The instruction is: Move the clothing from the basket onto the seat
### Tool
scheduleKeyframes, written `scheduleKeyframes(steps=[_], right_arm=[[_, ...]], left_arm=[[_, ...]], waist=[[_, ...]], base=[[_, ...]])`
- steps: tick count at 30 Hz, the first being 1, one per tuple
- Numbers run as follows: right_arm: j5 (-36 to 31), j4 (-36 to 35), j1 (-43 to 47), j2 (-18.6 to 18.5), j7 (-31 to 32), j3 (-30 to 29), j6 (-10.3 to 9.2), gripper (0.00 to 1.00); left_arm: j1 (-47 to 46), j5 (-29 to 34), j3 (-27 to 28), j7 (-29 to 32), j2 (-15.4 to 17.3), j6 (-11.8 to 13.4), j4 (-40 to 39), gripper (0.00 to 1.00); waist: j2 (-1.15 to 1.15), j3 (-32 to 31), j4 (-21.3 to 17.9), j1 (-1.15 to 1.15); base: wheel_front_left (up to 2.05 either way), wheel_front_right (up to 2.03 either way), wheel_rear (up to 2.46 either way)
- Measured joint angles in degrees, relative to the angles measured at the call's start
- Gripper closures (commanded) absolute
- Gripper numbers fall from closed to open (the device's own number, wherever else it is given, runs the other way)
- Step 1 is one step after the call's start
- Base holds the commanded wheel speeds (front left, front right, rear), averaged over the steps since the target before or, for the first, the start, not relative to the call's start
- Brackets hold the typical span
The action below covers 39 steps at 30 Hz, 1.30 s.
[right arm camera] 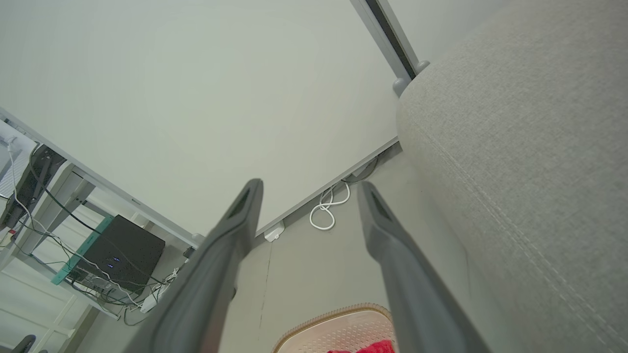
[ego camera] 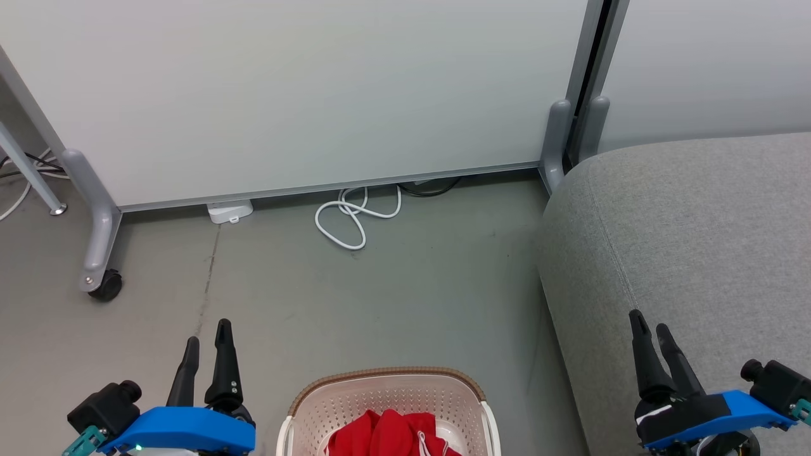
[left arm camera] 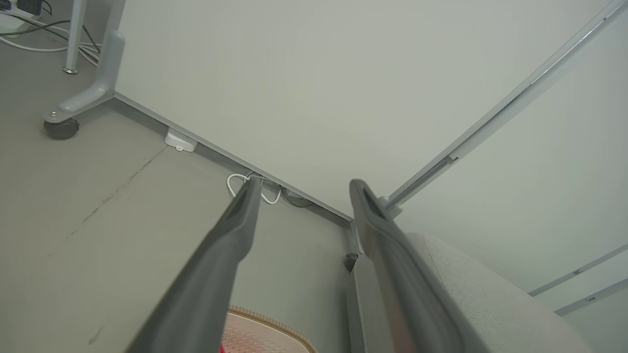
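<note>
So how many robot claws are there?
2. The left gripper is over the floor left of the basket; the right gripper is over the grey seat.

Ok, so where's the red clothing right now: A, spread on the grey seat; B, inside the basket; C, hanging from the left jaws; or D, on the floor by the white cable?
B: the red clothing sits heaped inside the basket, which stands beside the seat, not on it.
</note>
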Motion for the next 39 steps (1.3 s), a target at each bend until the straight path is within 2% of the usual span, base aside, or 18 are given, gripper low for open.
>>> scheduleKeyframes(steps=[20, 39], right_arm=[[-13.2, -0.5, 0.0, -0.1, -1.3, 0.5, 0.04, 0.0], [-23.4, -0.3, 0.0, -0.2, -2.4, 1.0, 0.05, 0.0]], left_arm=[[0.0, 12.8, -1.2, -3.2, 0.5, 0.6, 1.0, 0.0], [-0.1, 21.5, -2.0, -5.8, 0.5, 1.0, 4.0, 0.0]], waist=[[0.0, 0.2, 0.2, 0.0], [0.0, 0.1, 0.3, 0.0]], base=[[0.0, 0.0, 0.0], [0.0, 0.0, 0.0]])
